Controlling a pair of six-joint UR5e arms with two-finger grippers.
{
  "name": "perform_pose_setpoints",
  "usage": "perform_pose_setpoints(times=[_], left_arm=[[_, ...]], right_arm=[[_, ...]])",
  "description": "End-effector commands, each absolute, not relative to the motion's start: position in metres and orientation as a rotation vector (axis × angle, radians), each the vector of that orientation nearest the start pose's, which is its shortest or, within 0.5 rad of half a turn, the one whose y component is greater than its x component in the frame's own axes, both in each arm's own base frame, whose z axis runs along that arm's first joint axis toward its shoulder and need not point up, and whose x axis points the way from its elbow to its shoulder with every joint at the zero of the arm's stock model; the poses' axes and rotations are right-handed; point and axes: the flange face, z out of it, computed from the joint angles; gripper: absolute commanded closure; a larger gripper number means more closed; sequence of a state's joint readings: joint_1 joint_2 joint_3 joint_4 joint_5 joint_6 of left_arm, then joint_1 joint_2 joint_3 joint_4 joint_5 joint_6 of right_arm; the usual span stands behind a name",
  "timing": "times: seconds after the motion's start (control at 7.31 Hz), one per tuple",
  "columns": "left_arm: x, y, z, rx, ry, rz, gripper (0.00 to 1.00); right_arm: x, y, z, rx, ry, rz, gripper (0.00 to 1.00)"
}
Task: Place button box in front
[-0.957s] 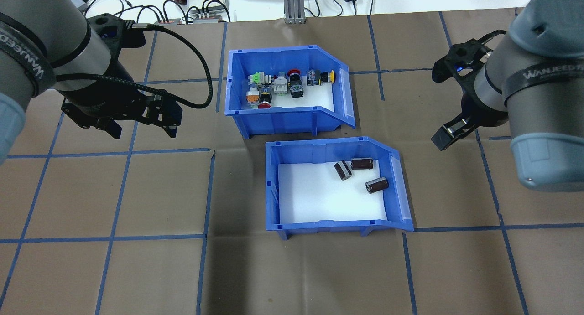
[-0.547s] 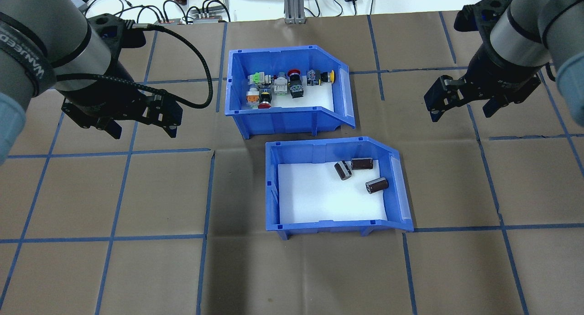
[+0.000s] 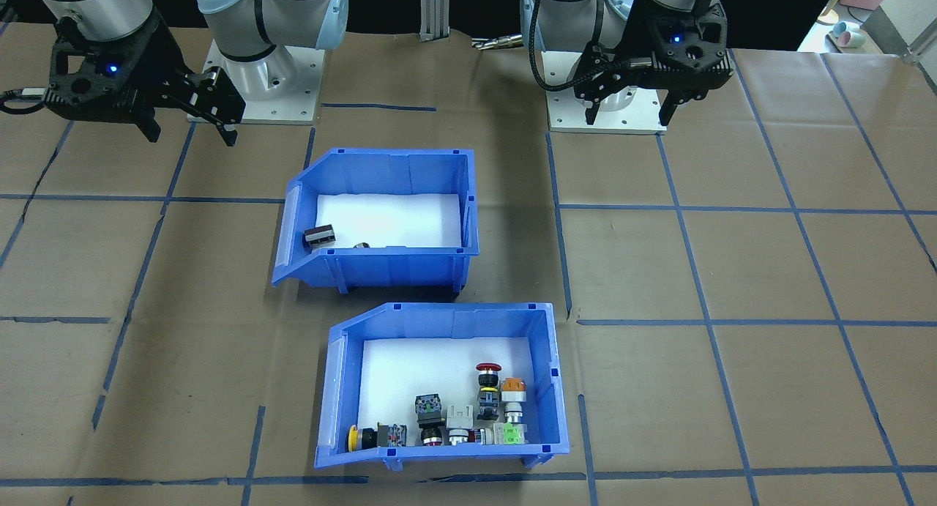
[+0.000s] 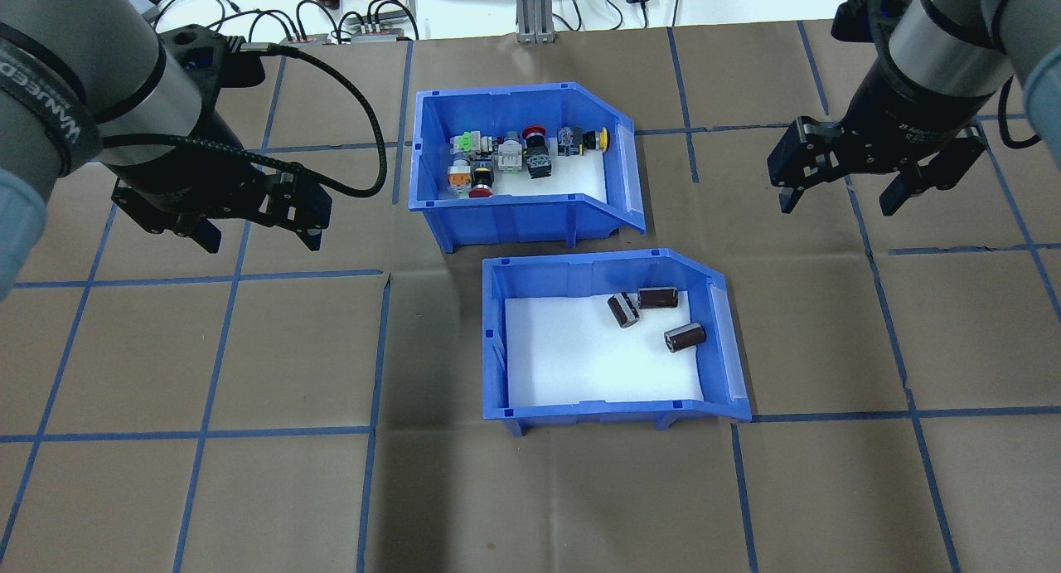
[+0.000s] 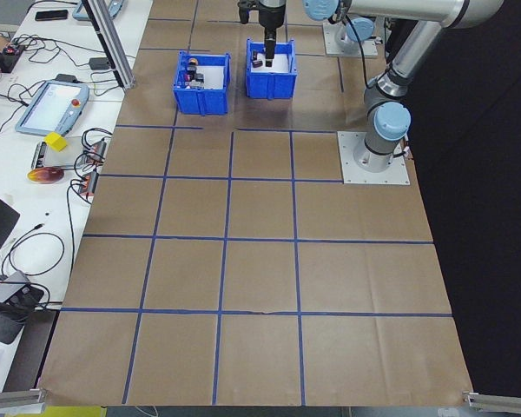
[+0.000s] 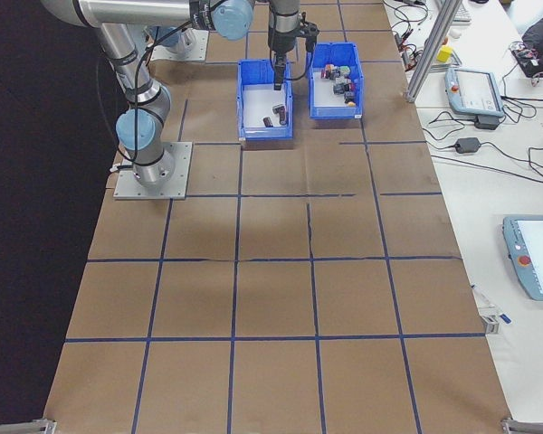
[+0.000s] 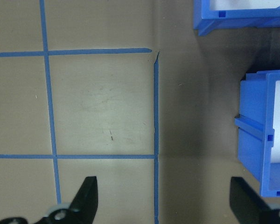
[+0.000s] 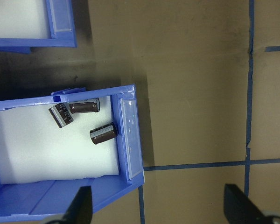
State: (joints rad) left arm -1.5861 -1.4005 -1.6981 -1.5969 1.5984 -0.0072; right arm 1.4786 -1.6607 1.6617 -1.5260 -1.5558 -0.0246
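- The button box sits on the table on the side away from the robot, beyond the second bin; the two bins are just beside each other, offset sideways.
- Its switches cluster on the white liner toward the far wall: a red cap, an orange one, a yellow one and a green one among them.
- The second bin holds three dark cylinders near its open-lipped end.
- The left gripper hangs over bare table well to the left of the button box, jaws spread wide, nothing between them.
- The right gripper hangs over bare table well to the right of both bins, jaws likewise spread and empty.
- In the side views both grippers are too small to judge; the wrist views show each one's fingertips far apart at the frame's lower edge.
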Motion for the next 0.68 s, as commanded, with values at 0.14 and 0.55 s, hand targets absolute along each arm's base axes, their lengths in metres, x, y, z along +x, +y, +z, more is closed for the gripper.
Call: perform_pose_setpoints(times=[0.14, 0.55], left_arm=[[-0.1370, -0.4190, 0.4996, 0.012, 3.114, -0.024, 0.01], [-0.1370, -0.4185, 0.5002, 0.012, 3.114, -0.027, 0.01]], right_arm=[[0.1061, -0.4897, 0.4892, 0.053, 3.131, 0.115, 0.00], [0.1068, -0.4892, 0.4884, 0.051, 3.133, 0.120, 0.00]])
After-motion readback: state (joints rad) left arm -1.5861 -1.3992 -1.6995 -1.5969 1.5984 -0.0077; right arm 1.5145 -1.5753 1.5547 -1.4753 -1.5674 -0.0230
